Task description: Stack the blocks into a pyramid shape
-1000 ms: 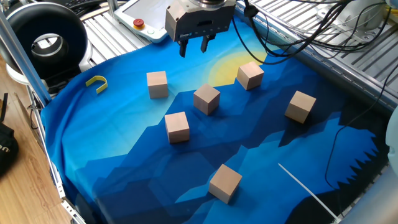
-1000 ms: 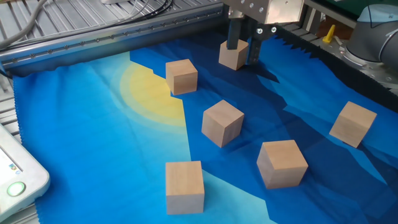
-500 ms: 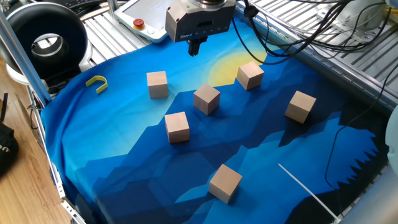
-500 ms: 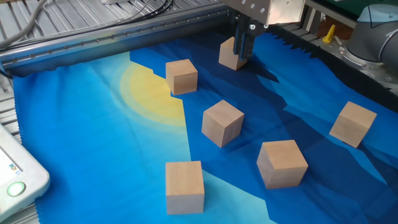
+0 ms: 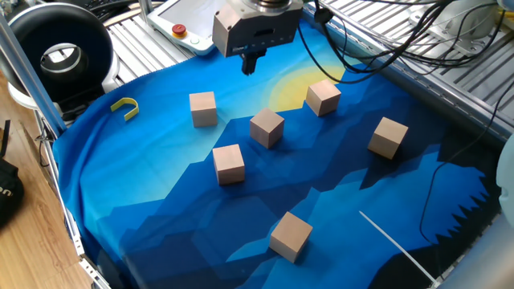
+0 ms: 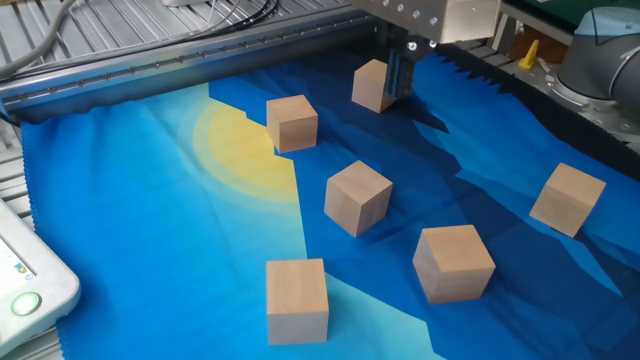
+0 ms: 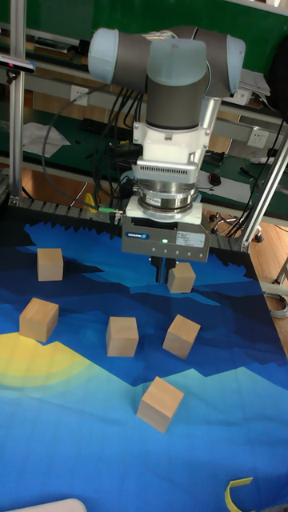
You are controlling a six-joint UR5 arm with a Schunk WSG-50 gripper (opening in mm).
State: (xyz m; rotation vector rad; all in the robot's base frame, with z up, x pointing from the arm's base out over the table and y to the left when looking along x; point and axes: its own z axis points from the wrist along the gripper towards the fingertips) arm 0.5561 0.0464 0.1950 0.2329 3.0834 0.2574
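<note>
Fingers [image 6: 398, 78] pressed together beside a block [image 6: 372, 86] (overlap in tall view).

A small yellow hook [image 5: 125, 107] is seen at the left of the blue cloth [image 5: 161, 209]; a black ring [image 5: 60, 48] is seen upper left.
</note>
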